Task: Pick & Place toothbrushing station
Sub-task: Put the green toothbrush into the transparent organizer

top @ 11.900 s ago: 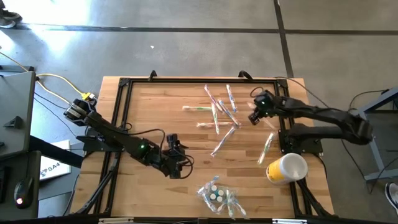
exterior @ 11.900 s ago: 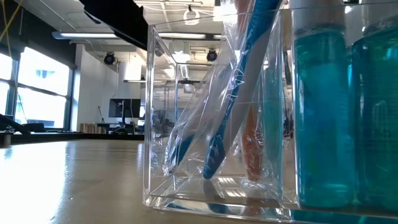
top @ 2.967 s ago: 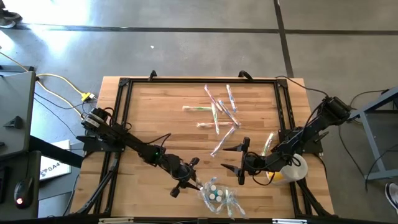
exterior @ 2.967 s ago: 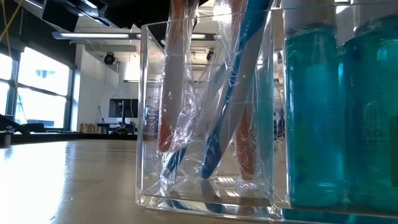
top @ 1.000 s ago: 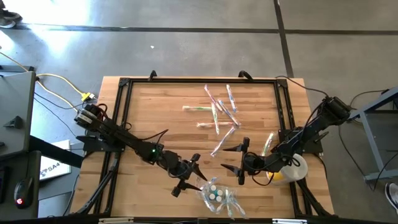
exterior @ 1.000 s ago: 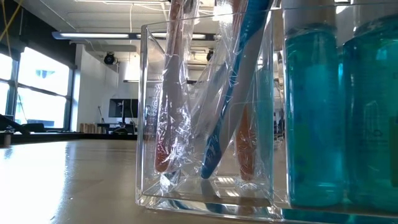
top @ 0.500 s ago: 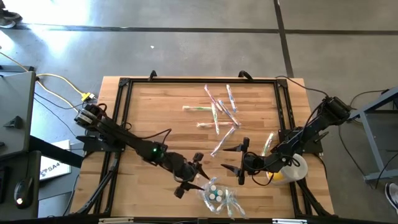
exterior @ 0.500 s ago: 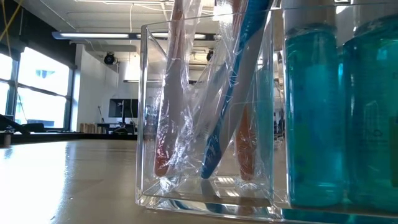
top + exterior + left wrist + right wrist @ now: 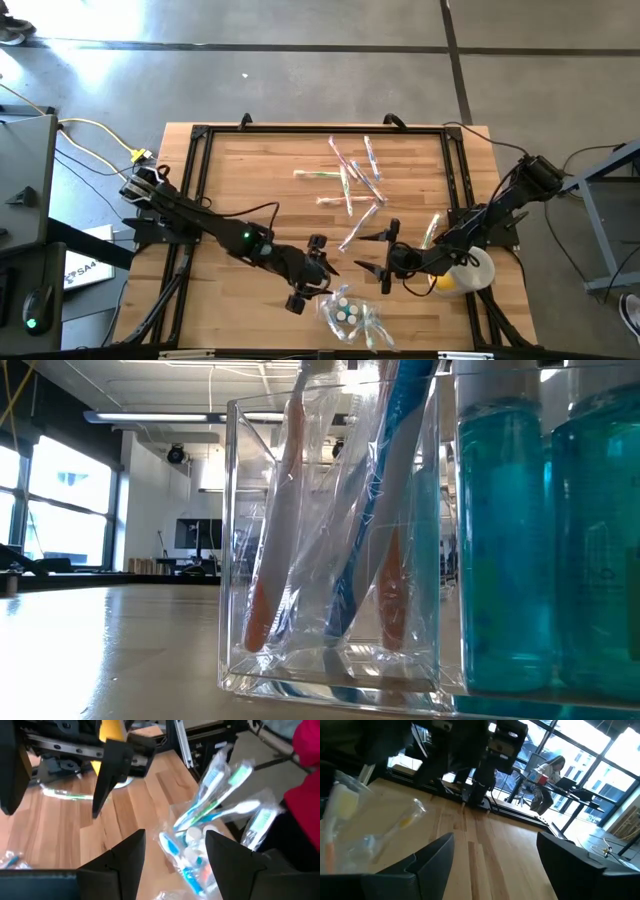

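The toothbrushing station (image 9: 348, 313) stands at the table's near edge. It is a clear box (image 9: 232, 540) beside teal bottles (image 9: 545, 550). In the box, wrapped toothbrushes stand on their handles: an orange one (image 9: 268, 570) leans toward the box's left wall and a blue one (image 9: 375, 520) stands beside it. My left gripper (image 9: 320, 275) hovers open just left of the station, and the brush tops (image 9: 220, 785) show past its fingers. My right gripper (image 9: 368, 255) is open, level, right of the station.
Several wrapped toothbrushes (image 9: 352, 180) lie loose at the table's far middle, and one more (image 9: 430, 235) lies by the right rail. A yellow-and-white cup (image 9: 465, 270) sits at the right edge. A person (image 9: 551, 769) sits far off in the room.
My left gripper has risen and tipped up toward level, drifting a little toward the table's right, its fingers open throughout. In the clear box the orange toothbrush has settled lower and now leans aslant, handle end at the bottom left.
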You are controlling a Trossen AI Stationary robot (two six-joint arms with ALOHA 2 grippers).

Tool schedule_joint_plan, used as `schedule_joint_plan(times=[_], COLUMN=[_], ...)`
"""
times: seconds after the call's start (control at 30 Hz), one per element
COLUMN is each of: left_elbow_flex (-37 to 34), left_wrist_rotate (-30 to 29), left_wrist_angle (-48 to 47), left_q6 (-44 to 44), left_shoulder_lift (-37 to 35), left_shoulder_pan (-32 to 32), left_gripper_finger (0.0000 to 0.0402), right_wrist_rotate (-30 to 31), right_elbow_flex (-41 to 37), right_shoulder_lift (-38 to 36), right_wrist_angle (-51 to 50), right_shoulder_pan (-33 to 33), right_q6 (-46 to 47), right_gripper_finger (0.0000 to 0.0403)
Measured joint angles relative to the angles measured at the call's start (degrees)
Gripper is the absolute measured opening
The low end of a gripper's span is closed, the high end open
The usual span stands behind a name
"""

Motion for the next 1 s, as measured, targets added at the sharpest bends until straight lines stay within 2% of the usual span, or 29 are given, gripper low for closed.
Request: schedule_joint_plan(times=[0.2,0.37,0.57,0.7,0.83,1.0], left_elbow_flex=[3.6,11.1,17.1,18.5,18.5,18.5], left_wrist_rotate=[0.0,-1.9,-15.5,-25.1,-23.9,-23.5], left_wrist_angle=[-4.7,-18.6,-33.7,-43.3,-53.5,-63.4], left_q6=[-4.3,-9.4,-12.4,-14.9,-20.0,-24.0], left_shoulder_lift=[0.0,0.0,0.0,0.0,0.0,0.0], left_shoulder_pan=[0.0,0.0,0.0,0.3,3.3,9.8], left_gripper_finger=[0.0203,0.0203,0.0203,0.0203,0.0203,0.0203], right_wrist_rotate=[0.0,0.0,0.0,0.0,0.0,0.0], right_elbow_flex=[0.0,0.0,0.0,0.0,0.0,0.0], right_shoulder_lift=[0.0,0.0,0.0,0.0,0.0,0.0], right_wrist_angle=[-1.3,-3.1,-3.2,-3.4,-3.5,-3.6], right_shoulder_pan=[-1.5,-1.5,-1.5,-1.5,-1.5,-1.5], right_q6=[0.2,1.5,1.7,2.9,3.0,3.0], right_gripper_finger=[0.0276,0.0276,0.0276,0.0276,0.0276,0.0276])
